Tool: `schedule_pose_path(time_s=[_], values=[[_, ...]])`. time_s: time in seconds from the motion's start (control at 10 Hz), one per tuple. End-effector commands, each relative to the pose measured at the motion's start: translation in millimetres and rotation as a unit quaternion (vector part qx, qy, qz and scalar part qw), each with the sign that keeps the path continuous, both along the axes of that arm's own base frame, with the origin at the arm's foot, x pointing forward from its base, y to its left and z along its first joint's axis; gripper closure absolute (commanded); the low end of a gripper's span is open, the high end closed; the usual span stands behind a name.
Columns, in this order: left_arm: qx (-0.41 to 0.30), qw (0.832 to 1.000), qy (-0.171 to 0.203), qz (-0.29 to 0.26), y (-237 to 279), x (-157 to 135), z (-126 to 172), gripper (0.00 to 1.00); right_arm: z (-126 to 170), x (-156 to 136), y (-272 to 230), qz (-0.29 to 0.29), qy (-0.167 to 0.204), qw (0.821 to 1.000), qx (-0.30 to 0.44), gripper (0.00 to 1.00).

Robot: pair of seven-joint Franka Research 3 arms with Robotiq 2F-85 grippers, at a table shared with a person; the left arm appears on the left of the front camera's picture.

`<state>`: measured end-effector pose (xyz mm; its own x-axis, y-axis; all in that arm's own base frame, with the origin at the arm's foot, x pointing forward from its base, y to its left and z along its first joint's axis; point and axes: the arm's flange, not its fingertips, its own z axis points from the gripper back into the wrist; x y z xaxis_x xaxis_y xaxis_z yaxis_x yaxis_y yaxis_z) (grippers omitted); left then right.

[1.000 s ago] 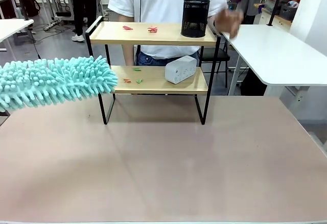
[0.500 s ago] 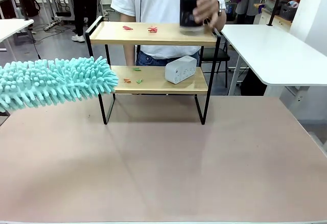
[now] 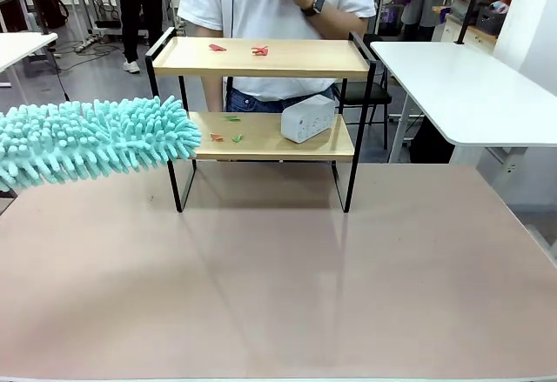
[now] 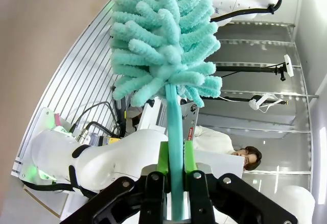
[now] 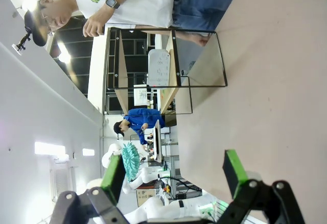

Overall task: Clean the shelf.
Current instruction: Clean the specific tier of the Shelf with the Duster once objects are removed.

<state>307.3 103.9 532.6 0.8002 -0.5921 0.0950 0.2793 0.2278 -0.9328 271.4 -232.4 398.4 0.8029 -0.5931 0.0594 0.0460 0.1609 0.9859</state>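
The left gripper (image 4: 173, 158) clamped the handle of a fluffy teal microfibre duster (image 3: 87, 143). Just beyond its tip stood the two-tier wooden, black-framed shelf (image 3: 287, 58), well ahead of the right gripper (image 5: 173, 175), whose fingers gaped wide.

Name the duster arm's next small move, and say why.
Probably lift the duster, clamped in the left gripper, and sweep it rightward over the top board of the shelf: red scraps lie there and nothing else stands on it.
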Motion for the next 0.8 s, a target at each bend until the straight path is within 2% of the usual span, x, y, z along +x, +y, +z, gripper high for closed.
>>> schedule_pose_path(time_s=[0.0, 0.5, 0.6, 0.7], values=[[-0.002, 1.000, 0.001, -0.002, -0.3, -1.2, 0.1, 0.88, 1.8, -1.4, 0.7, 0.004, -0.006, 1.000, -0.001, 0.00], [0.000, 1.000, 0.000, 0.000, 0.0, 0.0, 0.0, 0.88, 1.8, -1.4, 0.7, 0.004, -0.006, 1.000, -0.001, 0.00], [0.037, 0.998, -0.021, 0.054, -13.5, -2.5, 30.3, 0.88, 1.8, -1.4, 0.7, 0.004, -0.006, 1.000, -0.001, 0.00], [0.047, 0.995, -0.040, 0.084, -29.5, -2.0, 66.2, 0.88, 1.8, -1.4, 0.7, 0.004, -0.006, 1.000, -0.001, 0.00]])
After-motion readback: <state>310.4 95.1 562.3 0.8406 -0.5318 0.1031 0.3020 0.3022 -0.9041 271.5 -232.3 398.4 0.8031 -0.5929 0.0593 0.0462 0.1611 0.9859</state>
